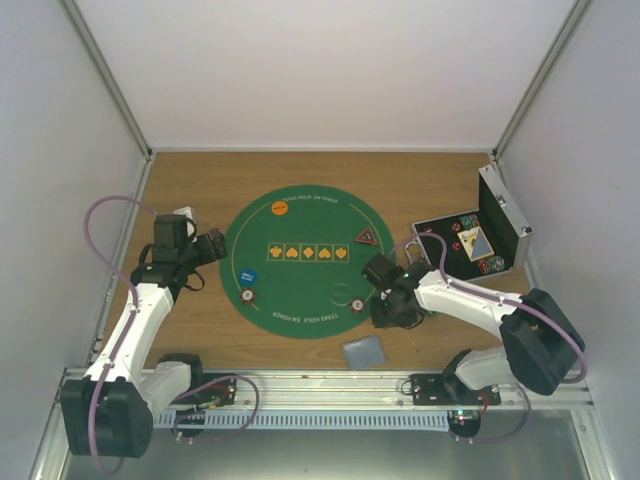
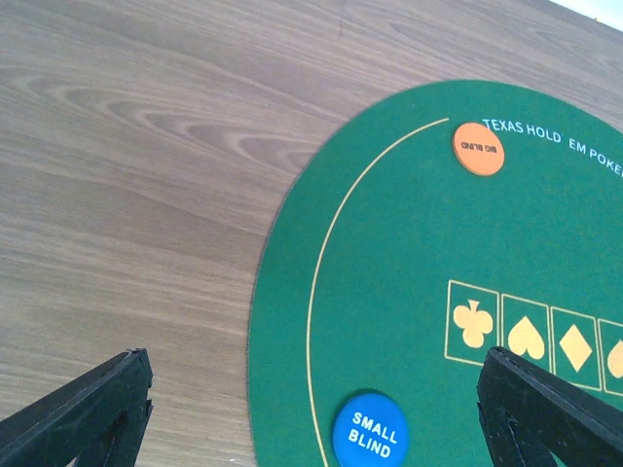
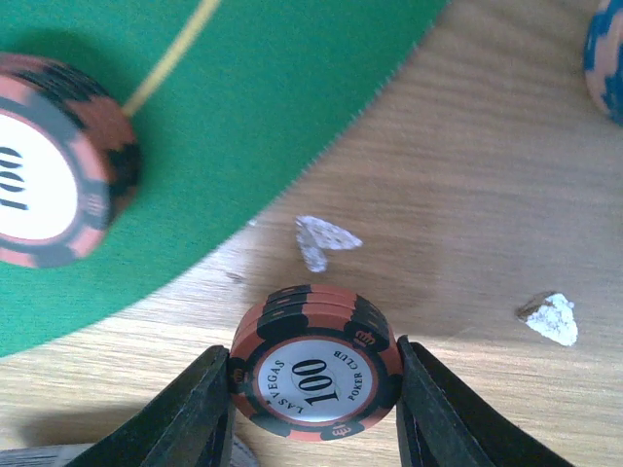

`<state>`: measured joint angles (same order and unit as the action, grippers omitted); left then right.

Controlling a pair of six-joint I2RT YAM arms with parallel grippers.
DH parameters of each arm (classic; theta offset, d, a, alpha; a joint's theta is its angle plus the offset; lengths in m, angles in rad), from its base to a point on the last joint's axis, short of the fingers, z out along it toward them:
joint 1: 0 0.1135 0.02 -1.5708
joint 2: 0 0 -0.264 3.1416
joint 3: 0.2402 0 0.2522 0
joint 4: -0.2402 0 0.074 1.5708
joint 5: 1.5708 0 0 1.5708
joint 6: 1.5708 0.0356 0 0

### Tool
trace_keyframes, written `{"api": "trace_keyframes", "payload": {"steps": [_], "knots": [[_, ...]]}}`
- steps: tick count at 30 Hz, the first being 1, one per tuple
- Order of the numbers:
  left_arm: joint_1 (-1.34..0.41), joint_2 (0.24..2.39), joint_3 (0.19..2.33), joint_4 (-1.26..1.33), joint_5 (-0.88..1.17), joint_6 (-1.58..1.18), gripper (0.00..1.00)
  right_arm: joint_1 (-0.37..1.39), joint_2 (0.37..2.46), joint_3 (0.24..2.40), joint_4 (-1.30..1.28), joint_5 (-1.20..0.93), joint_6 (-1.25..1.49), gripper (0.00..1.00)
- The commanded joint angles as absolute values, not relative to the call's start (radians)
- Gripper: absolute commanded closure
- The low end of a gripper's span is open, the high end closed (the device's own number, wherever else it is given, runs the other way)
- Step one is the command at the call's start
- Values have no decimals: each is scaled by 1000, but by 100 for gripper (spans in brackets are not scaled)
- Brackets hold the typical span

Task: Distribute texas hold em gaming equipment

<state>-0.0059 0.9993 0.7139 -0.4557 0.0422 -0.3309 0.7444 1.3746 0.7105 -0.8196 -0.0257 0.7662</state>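
Note:
My right gripper [image 3: 316, 389] is shut on a small stack of red-and-black "100" poker chips [image 3: 316, 375], held just above the wood beside the mat edge; it also shows in the top view [image 1: 386, 316]. Another red "100" chip stack [image 3: 54, 190] sits on the green mat [image 1: 300, 290], also seen from above [image 1: 357, 305]. My left gripper [image 2: 316, 433] is open and empty over the mat's left edge, to the left of the blue "Small Blind" disc [image 2: 370, 438]. The orange "Big Blind" disc [image 2: 478, 148] lies at the mat's far edge. A dark triangular marker [image 1: 366, 237] and a red chip [image 1: 247, 296] lie on the mat.
An open silver case [image 1: 480, 240] with chips and cards stands at the right. A grey-blue deck of cards [image 1: 363, 351] lies on the wood near the front edge. A blue chip [image 3: 605, 58] lies on the wood. White scuffs [image 3: 324, 239] mark the tabletop.

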Motion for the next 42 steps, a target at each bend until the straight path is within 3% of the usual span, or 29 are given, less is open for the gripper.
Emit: {"api": "trace_keyframes", "payload": {"steps": [1, 10, 18, 37, 42], "knots": [[-10, 1003, 704, -413, 38, -335, 8, 754, 1361, 782, -850, -18, 734, 66], [-9, 1008, 706, -411, 40, -334, 8, 745, 1481, 999, -865, -29, 630, 66], [-10, 1002, 713, -419, 39, -328, 7, 693, 1744, 1258, -797, -32, 455, 66], [-10, 947, 693, -441, 38, -347, 8, 543, 2406, 2159, -923, -62, 243, 66], [-10, 943, 692, -442, 31, -348, 7, 539, 2492, 2289, -931, -97, 242, 66]]}}
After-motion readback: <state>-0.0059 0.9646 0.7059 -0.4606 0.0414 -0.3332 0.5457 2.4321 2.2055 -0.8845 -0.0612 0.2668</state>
